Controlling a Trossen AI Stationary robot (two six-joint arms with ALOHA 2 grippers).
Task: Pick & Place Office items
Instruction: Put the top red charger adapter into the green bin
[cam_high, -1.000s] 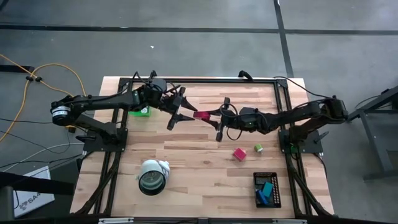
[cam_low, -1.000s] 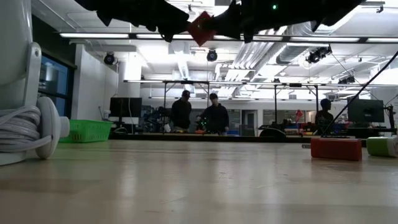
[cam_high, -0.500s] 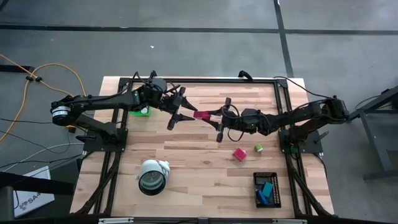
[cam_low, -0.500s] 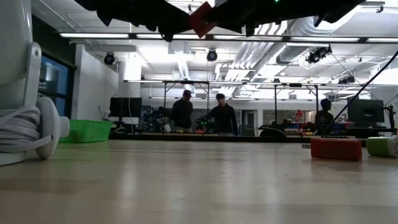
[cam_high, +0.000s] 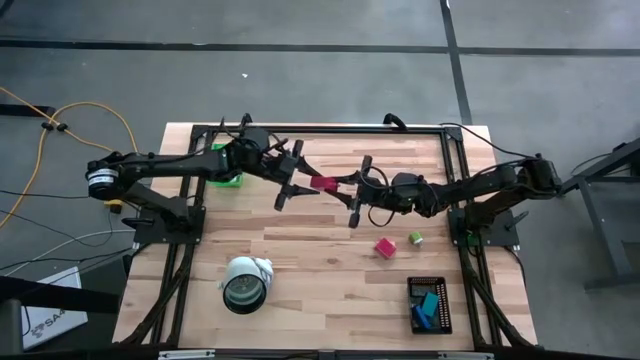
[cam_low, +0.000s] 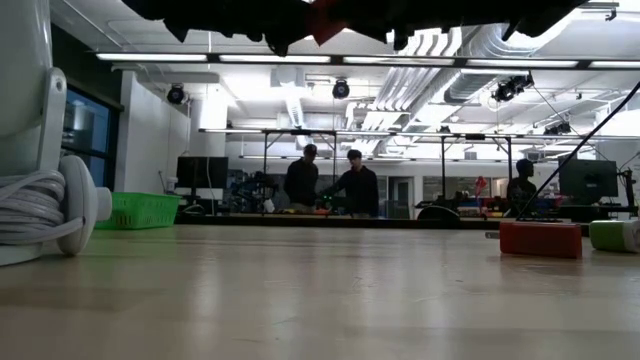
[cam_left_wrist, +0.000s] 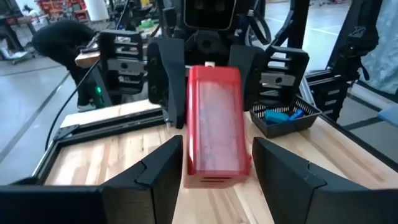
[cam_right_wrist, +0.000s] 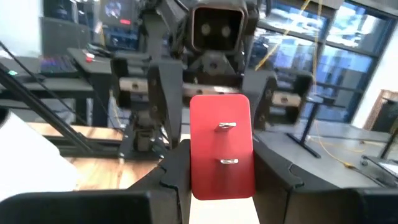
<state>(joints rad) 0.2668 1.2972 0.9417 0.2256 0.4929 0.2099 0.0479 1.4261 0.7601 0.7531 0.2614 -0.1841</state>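
Note:
A red block (cam_high: 322, 183) hangs in the air over the middle of the table between my two grippers. My left gripper (cam_high: 308, 183) comes at it from the left and my right gripper (cam_high: 338, 182) from the right, and only the right one is shut on it, the left still part open around the other end. The left wrist view shows the block (cam_left_wrist: 214, 124) lengthwise. In the right wrist view the block (cam_right_wrist: 222, 146) has two small metal bits on its face. In the low view only its lower corner (cam_low: 320, 20) shows, at the top edge. A second red block (cam_high: 385, 247) and a green cube (cam_high: 415, 238) lie on the table. My left gripper has the block's left end (cam_left_wrist: 214, 173) between its two fingers (cam_left_wrist: 163, 169). It comes in level from the table's left, along the block. The block is lifted clear of the table. My right gripper pinches the block's right end (cam_right_wrist: 222, 183) between its two fingers (cam_right_wrist: 273, 171), level from the table's right and along the block. The block's other end lies between the left arm's fingers.
A big white-and-grey roll (cam_high: 245, 283) stands near the table's front left. A black tray (cam_high: 441, 318) with blue and teal bits sits at the front right. A green tray (cam_high: 230, 180) lies under the left arm. People stand in the room beyond the table.
The red block has risen between the two grippers; in the low view it has gone from well in view to almost past the top edge. Both grippers have gone up with it.

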